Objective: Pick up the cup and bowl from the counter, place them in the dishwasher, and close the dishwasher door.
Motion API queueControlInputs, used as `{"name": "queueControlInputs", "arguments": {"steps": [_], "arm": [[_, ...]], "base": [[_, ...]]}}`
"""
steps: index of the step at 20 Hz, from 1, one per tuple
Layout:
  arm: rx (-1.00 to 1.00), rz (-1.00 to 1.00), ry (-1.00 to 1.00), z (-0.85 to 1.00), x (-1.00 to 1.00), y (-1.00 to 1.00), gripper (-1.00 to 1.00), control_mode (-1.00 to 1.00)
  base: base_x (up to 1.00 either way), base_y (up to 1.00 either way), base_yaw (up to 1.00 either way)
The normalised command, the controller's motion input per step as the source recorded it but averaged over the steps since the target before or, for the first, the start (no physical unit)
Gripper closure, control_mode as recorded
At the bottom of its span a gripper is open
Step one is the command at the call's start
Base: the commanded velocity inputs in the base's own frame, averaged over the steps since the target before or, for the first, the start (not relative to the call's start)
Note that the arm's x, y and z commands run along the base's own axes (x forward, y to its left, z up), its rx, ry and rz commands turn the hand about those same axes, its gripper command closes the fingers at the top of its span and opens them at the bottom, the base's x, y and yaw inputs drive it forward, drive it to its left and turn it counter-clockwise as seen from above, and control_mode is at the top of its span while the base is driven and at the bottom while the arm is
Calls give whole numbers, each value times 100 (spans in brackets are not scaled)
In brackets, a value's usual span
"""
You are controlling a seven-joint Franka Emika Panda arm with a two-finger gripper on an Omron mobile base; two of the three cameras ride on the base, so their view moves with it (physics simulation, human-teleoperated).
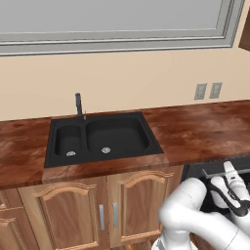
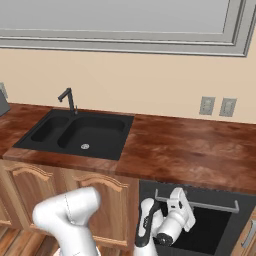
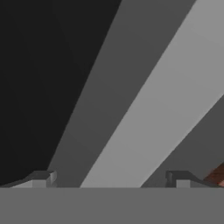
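Gripper (image 3: 109, 181) jaws stand spread wide with nothing between them; in the hand view the two dark fingertips (image 3: 41, 178) sit far apart at the bottom, pointing close up at slanted black and grey bands, with a sliver of reddish wood at 4 o'clock. No writing, brand or label can be read on anything.

From the right base view, the white arm folds low in front of the cabinets: its elbow bulges at 7 o'clock, and the wrist and hand (image 2: 175, 220) reach toward 5 o'clock, just before the dishwasher door (image 2: 220, 230), a black panel with a grey bar handle (image 2: 200, 204) across its top. Whether the hand touches the handle I cannot tell. In the left base view the hand sits at 4 o'clock, against the dishwasher (image 1: 207, 171) front under the counter's edge.

The counter (image 2: 190, 150) runs full width, glossy reddish-brown, its front edge directly above the hand. A black double sink (image 1: 100, 139) with a dark faucet (image 1: 78, 107) is set into it, well apart from the arm. Two wall outlets (image 2: 217, 106) sit above the open stretch of counter right of the sink. Light wood cabinet doors (image 1: 102, 205) fill the space beneath the sink.
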Motion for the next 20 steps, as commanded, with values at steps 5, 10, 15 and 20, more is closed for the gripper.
{"name": "queueControlInputs", "arguments": {"steps": [5,10,15,20], "arm": [[-16,0,-15,-71,41,-12,-100,-100],[-17,0,-14,-75,48,-12,-100,-100],[-16,0,-13,-84,56,-14,-100,-100],[-14,0,-11,-90,63,-18,-100,-100]], "base": [[0,0,0],[0,0,0],[0,0,0],[0,0,0]]}}
